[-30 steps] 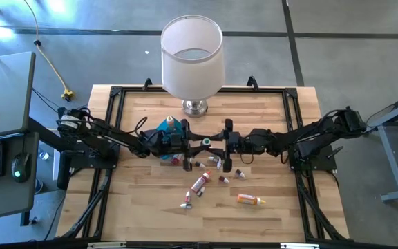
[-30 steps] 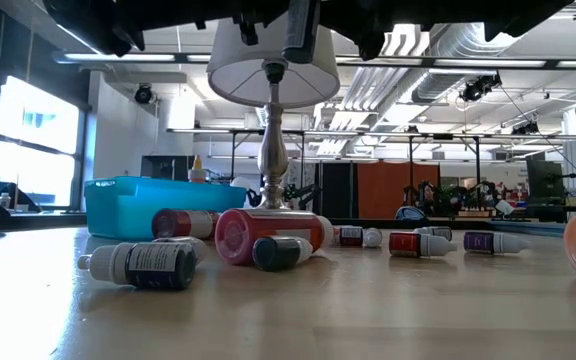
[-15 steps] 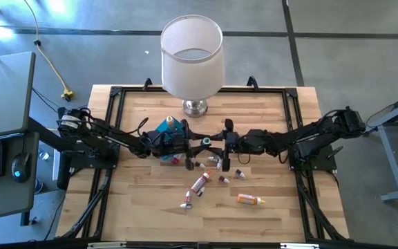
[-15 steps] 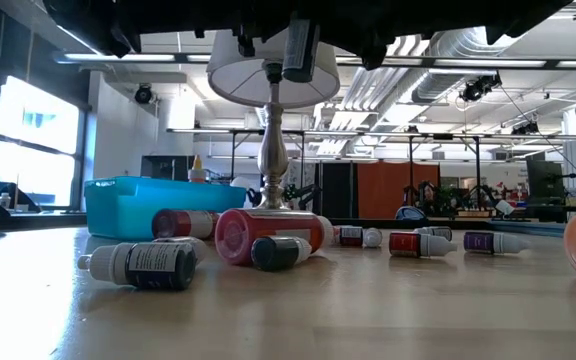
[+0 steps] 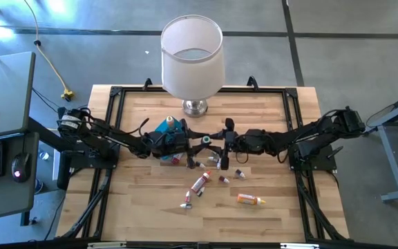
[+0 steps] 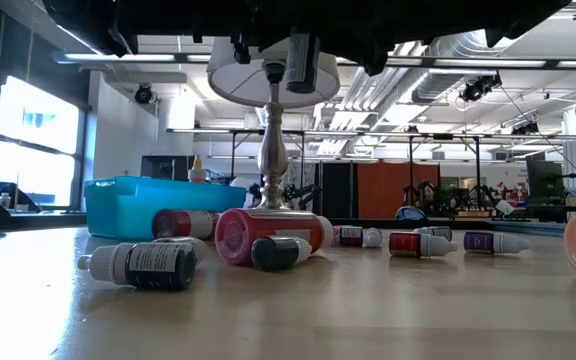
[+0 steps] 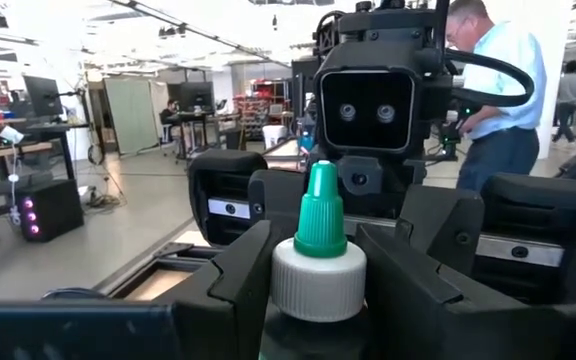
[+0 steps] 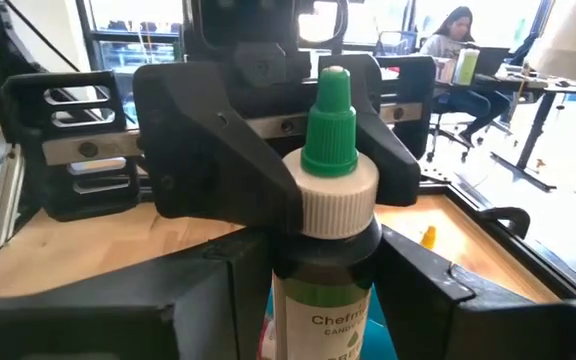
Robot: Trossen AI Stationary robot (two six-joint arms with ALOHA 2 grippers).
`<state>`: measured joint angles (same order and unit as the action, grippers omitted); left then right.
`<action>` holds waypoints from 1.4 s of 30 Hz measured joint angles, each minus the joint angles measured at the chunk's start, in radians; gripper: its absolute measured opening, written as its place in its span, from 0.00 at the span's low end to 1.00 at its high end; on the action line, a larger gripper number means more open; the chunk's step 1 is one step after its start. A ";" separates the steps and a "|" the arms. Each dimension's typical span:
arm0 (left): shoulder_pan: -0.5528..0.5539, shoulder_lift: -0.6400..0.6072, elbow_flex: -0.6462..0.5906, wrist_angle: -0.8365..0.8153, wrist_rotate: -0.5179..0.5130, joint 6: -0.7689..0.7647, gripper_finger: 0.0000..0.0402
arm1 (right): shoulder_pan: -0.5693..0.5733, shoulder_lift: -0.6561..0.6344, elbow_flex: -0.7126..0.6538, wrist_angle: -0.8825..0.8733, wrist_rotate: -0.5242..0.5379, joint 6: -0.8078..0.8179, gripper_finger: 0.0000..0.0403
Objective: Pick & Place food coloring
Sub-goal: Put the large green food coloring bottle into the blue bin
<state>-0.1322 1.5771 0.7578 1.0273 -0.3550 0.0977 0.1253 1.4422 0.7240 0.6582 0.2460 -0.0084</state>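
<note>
Most of the job looks undone to me: food coloring bottles (image 5: pixel 199 183) lie scattered across the middle of the desk (image 5: pixel 137 207), about ten as far as I can count, and the blue tray (image 6: pixel 138 205) near the lamp (image 5: pixel 192 59) shows only one small yellow-capped bottle poking above its rim. Both arms reach in level from the sides and meet over the desk's centre. Between them hangs one green-capped bottle (image 8: pixel 328 215), held upright well above the wood. The left pincer (image 5: pixel 188 144) is pinching it at the white collar, and the right pincer (image 5: pixel 220 145) is closed on the same bottle lower down, around its dark body. It looks like a hand-over in mid-air.
</note>
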 joint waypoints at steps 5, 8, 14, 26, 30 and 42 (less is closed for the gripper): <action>0.001 -0.008 0.000 -0.020 -0.010 0.015 0.35 | 0.000 0.000 0.000 -0.011 0.048 -0.023 0.37; 0.001 -0.029 0.000 -0.065 -0.030 0.032 0.35 | 0.001 0.000 0.000 -0.012 0.052 -0.024 0.37; 0.000 -0.068 0.000 -0.173 -0.050 0.034 0.35 | 0.001 0.000 0.000 -0.026 0.056 -0.026 0.37; -0.050 -0.275 -0.002 -0.470 -0.225 0.052 0.35 | -0.001 -0.002 -0.001 -0.091 0.122 -0.017 0.37; -0.110 -0.371 -0.002 -0.526 -0.284 0.051 0.35 | -0.009 0.000 -0.001 -0.075 0.115 0.012 0.37; -0.217 -0.554 -0.001 -0.553 -0.294 0.060 0.35 | -0.119 0.366 0.149 0.324 0.032 -0.013 0.37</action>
<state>-0.3493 1.0235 0.7570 0.4744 -0.6494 0.1574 0.0068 1.8079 0.8733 0.9821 0.2783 -0.0210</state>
